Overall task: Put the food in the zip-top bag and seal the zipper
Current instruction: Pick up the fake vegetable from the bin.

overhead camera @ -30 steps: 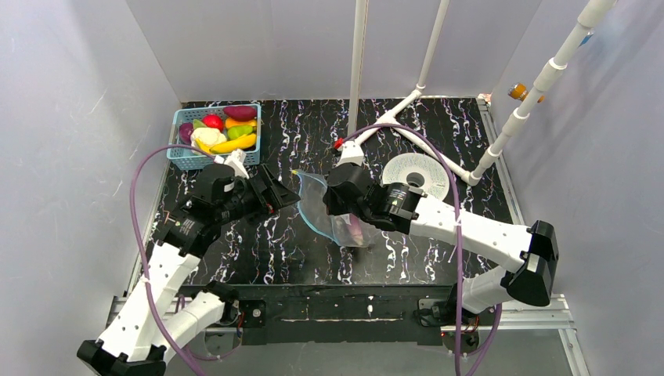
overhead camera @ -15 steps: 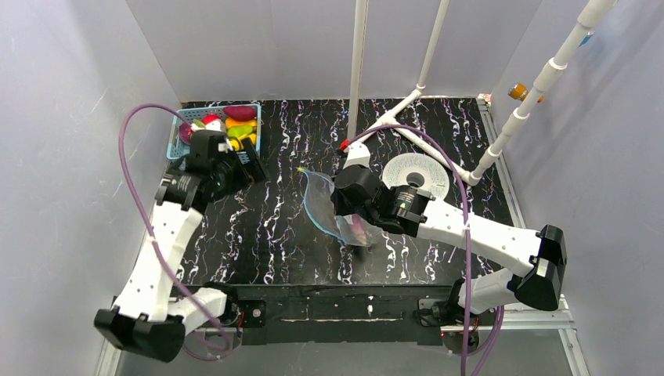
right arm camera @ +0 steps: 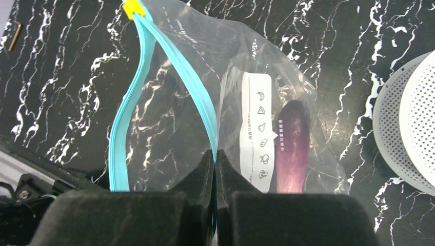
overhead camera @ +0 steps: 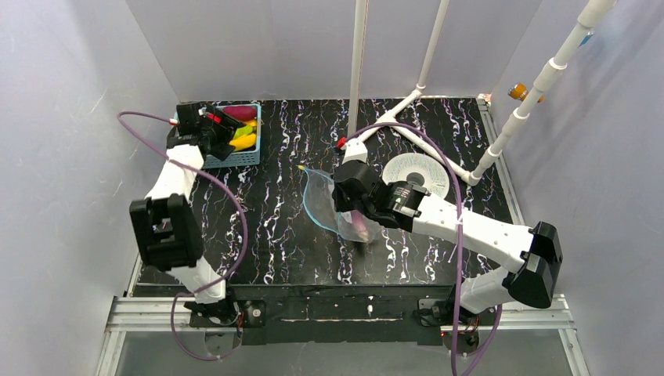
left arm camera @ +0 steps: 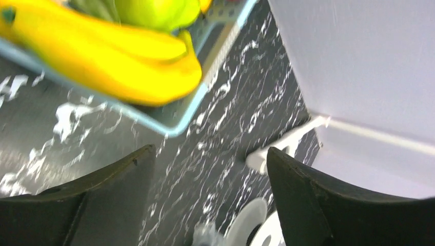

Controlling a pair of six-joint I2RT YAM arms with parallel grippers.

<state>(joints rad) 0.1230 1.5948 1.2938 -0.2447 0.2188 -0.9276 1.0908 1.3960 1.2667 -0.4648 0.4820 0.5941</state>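
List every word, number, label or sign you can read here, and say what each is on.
The white label on the zip-top bag: a column of small pictograms and a line of tiny characters, too small to read.
Some faint print near the zipper: unreadable.
No other text shows.

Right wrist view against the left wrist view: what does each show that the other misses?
Only right wrist: the right gripper shut on the bag, its zipper open, an eggplant inside. Only left wrist: the open left gripper, with the basket ahead holding bananas and a green piece. Both: the white disc and the black table.
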